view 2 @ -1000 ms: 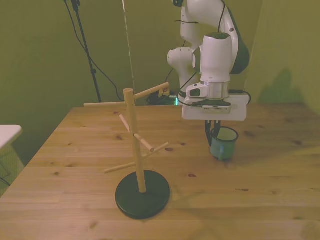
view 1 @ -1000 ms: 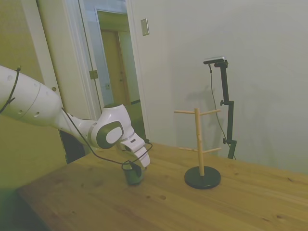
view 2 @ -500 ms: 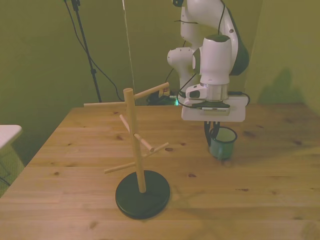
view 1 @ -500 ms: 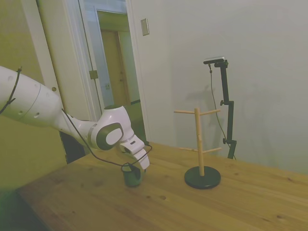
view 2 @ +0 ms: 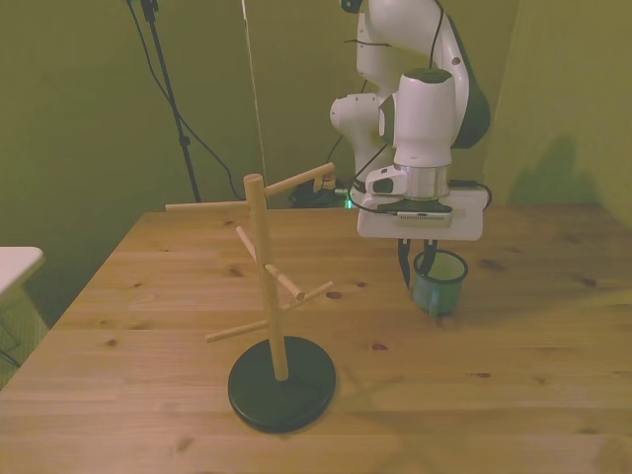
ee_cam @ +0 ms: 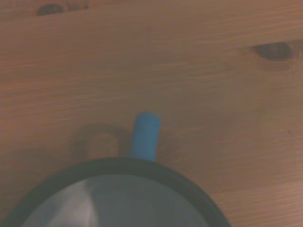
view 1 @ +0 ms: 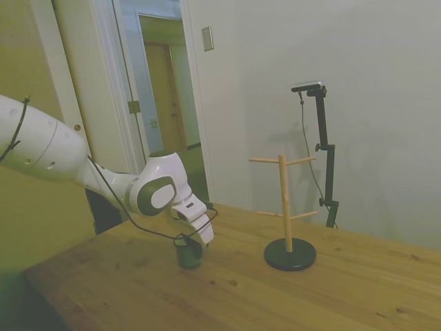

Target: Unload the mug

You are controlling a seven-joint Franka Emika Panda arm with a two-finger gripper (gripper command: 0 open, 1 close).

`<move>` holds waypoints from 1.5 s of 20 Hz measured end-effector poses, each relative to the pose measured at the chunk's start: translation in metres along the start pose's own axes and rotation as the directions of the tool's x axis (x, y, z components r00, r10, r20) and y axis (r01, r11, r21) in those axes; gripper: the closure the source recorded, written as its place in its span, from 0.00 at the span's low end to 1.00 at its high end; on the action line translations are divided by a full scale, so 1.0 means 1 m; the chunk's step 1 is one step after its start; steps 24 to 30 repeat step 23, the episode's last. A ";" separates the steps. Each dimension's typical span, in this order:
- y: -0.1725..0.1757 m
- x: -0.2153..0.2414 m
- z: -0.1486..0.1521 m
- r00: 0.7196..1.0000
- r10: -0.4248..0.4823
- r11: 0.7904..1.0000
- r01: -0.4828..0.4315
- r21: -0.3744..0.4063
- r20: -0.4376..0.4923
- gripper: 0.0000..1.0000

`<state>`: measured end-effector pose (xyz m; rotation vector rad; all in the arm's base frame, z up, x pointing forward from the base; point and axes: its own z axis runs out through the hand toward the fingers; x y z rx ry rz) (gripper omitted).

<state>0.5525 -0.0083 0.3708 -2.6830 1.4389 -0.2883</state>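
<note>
One mug [view 2: 439, 283] (light blue, dark-rimmed, one loop handle [ee_cam: 145, 135]). One wooden mug tree [view 2: 271, 296] on one round black base [view 2: 282, 383], carrying no mugs. One white arm, one gripper [view 2: 415, 265]. One wooden table [view 2: 513, 395].

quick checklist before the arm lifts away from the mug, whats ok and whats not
1. Mug off the wooden mug tree: ok, it stands apart from the tree, toward the front view's right.
2. Mug resting on the table: ok, it looks to be standing on the wood.
3. Mug upright: ok, its open mouth faces up in the front view.
4. Gripper released: ok, the fingers are slightly open beneath the white flange, right at the mug's rim.
5. Handle free of snags: ok, the wrist view shows bare wood around it.
6. Nothing above the gripper to block a lift: ok.
</note>
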 end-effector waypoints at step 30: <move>-0.019 -0.131 -0.119 0.984 -0.156 0.980 0.165 0.115 -0.083 0.00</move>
